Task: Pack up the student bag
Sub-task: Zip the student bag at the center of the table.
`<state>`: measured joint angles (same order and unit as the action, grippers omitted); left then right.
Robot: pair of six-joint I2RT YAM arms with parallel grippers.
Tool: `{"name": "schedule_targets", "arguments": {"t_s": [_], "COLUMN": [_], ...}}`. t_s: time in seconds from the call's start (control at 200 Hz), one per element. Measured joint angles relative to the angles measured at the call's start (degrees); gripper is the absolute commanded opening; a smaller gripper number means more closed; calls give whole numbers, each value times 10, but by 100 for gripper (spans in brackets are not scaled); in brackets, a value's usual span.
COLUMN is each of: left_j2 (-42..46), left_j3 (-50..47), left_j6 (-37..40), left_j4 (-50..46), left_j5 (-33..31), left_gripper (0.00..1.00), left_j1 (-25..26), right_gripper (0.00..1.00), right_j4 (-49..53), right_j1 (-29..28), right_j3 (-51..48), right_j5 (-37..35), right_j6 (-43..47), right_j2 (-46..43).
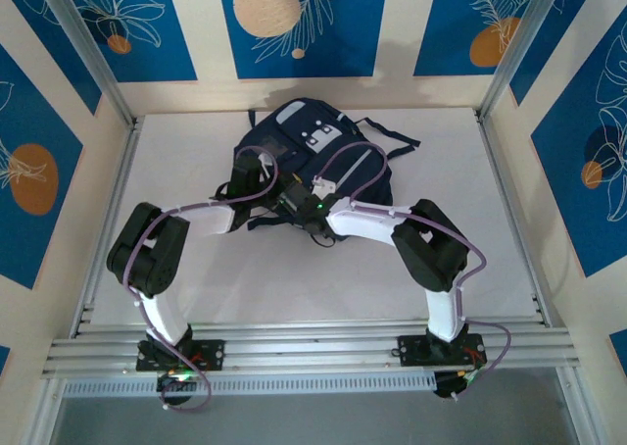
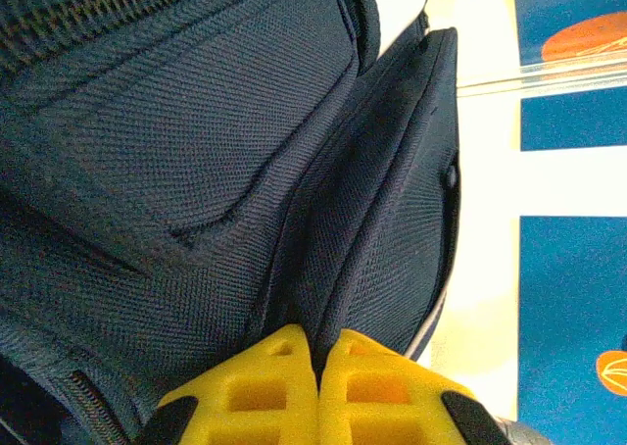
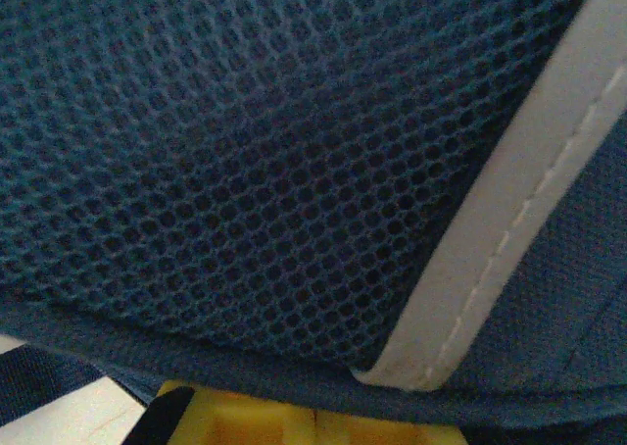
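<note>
student bag (image 1: 313, 146) sits flat on the worktop (image 1: 509, 229), mid-width and toward the far side. Outline is roundish from above; long axis looks roughly near-to-far, not a confident call.

All positions relative to the bag:
- left arm comes in at the near-left edge. Left fingers (image 2: 269, 386) are pressed fully together. A fabric fold (image 2: 323, 220) runs straight down into the line where they meet; can't tell if any cloth is actually pinched.
- right arm is at the near edge, about the middle. Right fingers (image 3: 245, 420) are closed up too, tucked under the bag's lower hem, with blue mesh (image 3: 245, 151) and the light grey stripe (image 3: 509, 220) directly ahead. Probably has the hem, but that's unconfirmed.

Key relation: the bag lies directly ahead of both sets of fingers, on the far side of them, in contact range. Neither arm is clearly nearer. My read: any lift or opening pull goes up and toward the near edge.
</note>
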<state>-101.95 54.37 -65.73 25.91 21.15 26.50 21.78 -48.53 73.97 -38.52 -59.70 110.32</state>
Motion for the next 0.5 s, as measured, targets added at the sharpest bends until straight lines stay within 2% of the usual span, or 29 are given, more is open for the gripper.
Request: {"name": "schedule_targets", "arguments": {"t_s": [0.22,0.35,0.5], "left_j2": [0,0,0], "left_j3": [19,33,37], "left_j6": [38,54,64], "left_j4": [-40,-63,-82], "left_j5": [21,31,40], "left_gripper": [0,0,0], "left_j1": [-15,-21,-24], "right_gripper": [0,0,0], "right_j4": [-29,-14,13], "right_j1": [25,56,82], "right_j3": [-56,-81,-100], "right_j5": [108,187,237], "right_j6": [57,95,143], "right_j2": [-67,-92,-101]}}
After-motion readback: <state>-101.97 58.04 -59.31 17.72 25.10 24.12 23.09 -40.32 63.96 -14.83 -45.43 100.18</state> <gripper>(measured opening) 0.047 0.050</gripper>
